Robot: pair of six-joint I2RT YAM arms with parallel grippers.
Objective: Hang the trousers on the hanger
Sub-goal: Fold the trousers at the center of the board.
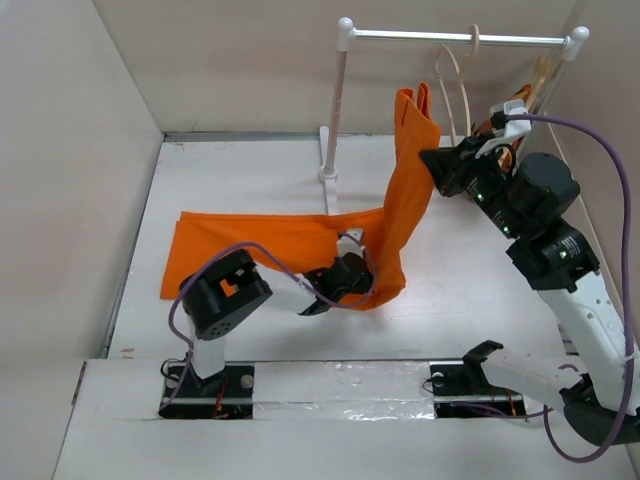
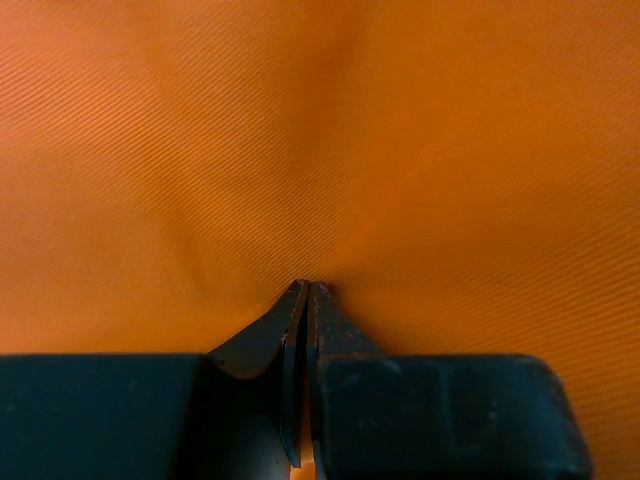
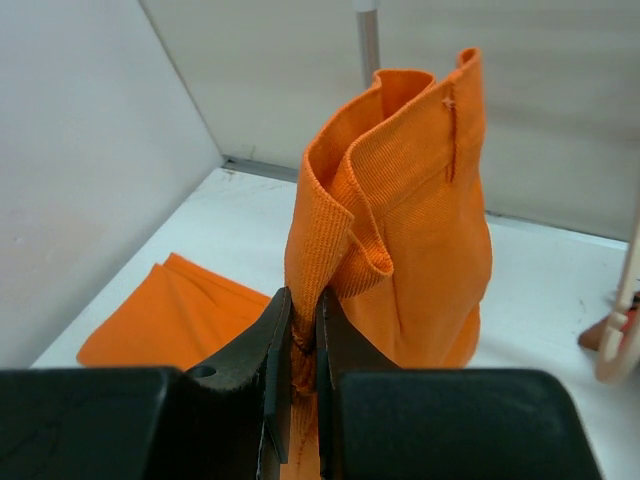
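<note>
The trousers (image 1: 300, 245) lie partly on the worktop (image 1: 480, 300) and partly lifted. Nearest the arm bases, the left pincer (image 1: 348, 282) is clenched on a low fold of the orange cloth, and the wrist view shows creases drawing in to its closed tips (image 2: 307, 292). From there one leg spreads flat across the worktop to the left. The rest rises as a steep band up and to the right, where the right pincer (image 1: 437, 160) grips the edge of the waist end, with cloth pinched between its fingers (image 3: 280, 325). The waist stands upright above that grip. Farther back, the pale hanger (image 1: 467, 100) hangs by its hook from the white rail (image 1: 420, 36), just beside the raised waist and apart from it.
</note>
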